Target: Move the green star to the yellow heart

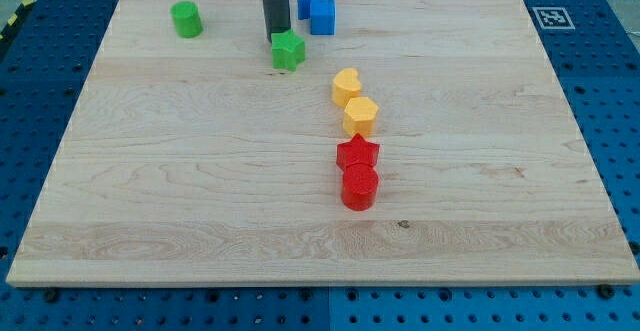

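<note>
You see wooden board point(150, 191) filling frame. No claw here, only rod; my tip point(275, 38) touches green star point(288, 50) at upper centre. Yellow heart point(346, 86) sits lower right of star, apart.

Green star point(288, 50) and cylinder point(186, 19); yellow heart point(346, 86) and hexagon point(361, 116); red star point(357, 154) and cylinder point(359, 188); blue blocks point(317, 11); pale wooden board point(180, 181).
</note>
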Tool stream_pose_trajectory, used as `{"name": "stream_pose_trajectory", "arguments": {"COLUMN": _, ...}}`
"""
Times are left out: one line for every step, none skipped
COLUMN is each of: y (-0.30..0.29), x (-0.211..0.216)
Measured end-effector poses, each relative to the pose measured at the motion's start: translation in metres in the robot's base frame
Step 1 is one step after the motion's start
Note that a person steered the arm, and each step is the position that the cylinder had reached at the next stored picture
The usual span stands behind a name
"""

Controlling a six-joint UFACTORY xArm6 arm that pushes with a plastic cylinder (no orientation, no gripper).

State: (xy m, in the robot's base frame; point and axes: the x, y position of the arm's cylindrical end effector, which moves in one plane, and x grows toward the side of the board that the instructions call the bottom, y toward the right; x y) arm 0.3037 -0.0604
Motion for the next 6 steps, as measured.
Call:
{"name": "stream_pose_trajectory", "arguments": {"y": 0.0, "x": 0.023}}
{"name": "stream_pose_trajectory", "arguments": {"y": -0.008, "x": 0.034}}
{"name": "stream_pose_trajectory", "arguments": {"y": -0.036, "x": 0.047}}
{"name": "stream_pose_trajectory", "arguments": {"y": -0.037, "x": 0.064}}
{"name": "stream_pose_trajectory", "arguments": {"y": -0.017, "x": 0.064}}
{"name": "stream_pose_trajectory", "arguments": {"y": 0.018, "x": 0.064}}
